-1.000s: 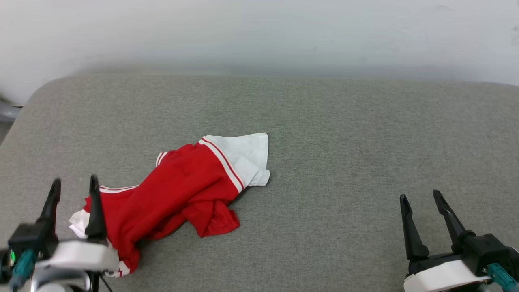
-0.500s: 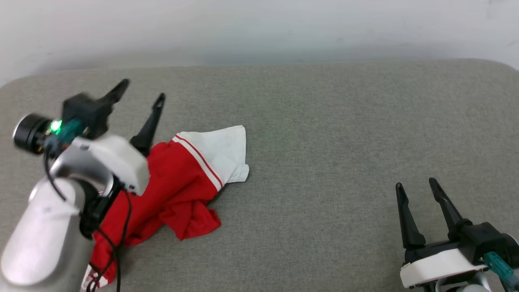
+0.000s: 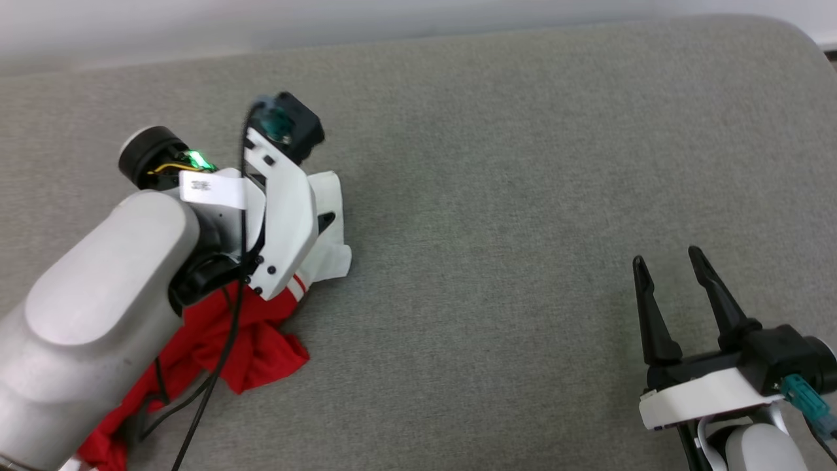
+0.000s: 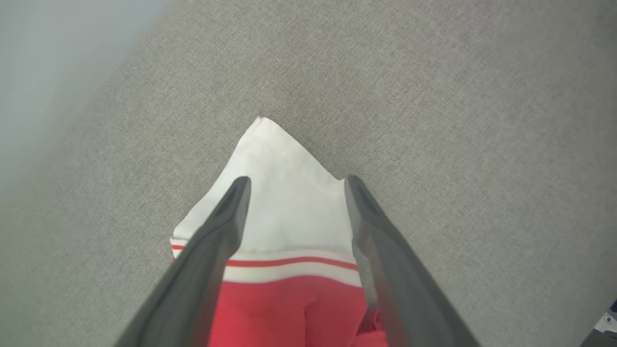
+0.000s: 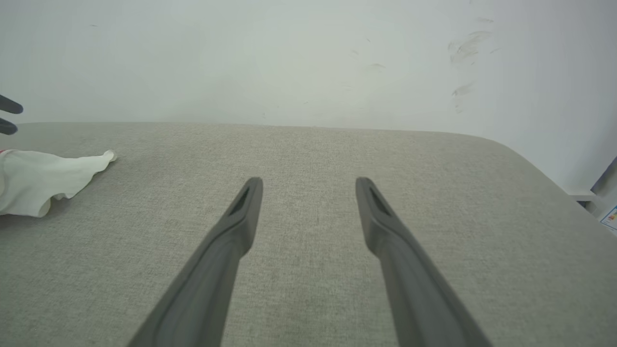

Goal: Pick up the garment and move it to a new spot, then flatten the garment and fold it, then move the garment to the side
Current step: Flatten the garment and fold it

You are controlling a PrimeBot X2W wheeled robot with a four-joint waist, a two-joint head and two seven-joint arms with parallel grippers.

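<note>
The garment (image 3: 261, 347) lies crumpled on the grey padded surface at the left, red with a white sleeve (image 3: 330, 258) at its far end. My left arm (image 3: 274, 209) reaches over it and hides much of the red cloth. In the left wrist view my left gripper (image 4: 296, 180) points down at the sleeve (image 4: 284, 159), open, with a finger on either side of the white cloth and the red striped seam (image 4: 289, 262) between them; nothing is gripped. My right gripper (image 3: 666, 257) stands open at the lower right, far from the garment (image 5: 38, 178), with nothing between its fingers (image 5: 309, 180).
The grey fabric surface (image 3: 497, 196) stretches wide to the right of the garment. Its rounded far right corner (image 3: 801, 36) meets a pale wall (image 5: 289, 58). At the left edge of the right wrist view, the left gripper's fingertips (image 5: 8, 115) show above the sleeve.
The head camera has tilted down and shifted. My left arm has moved from the near left and swung forward over the garment, turning its fingers down onto the white sleeve. The right gripper has stayed put.
</note>
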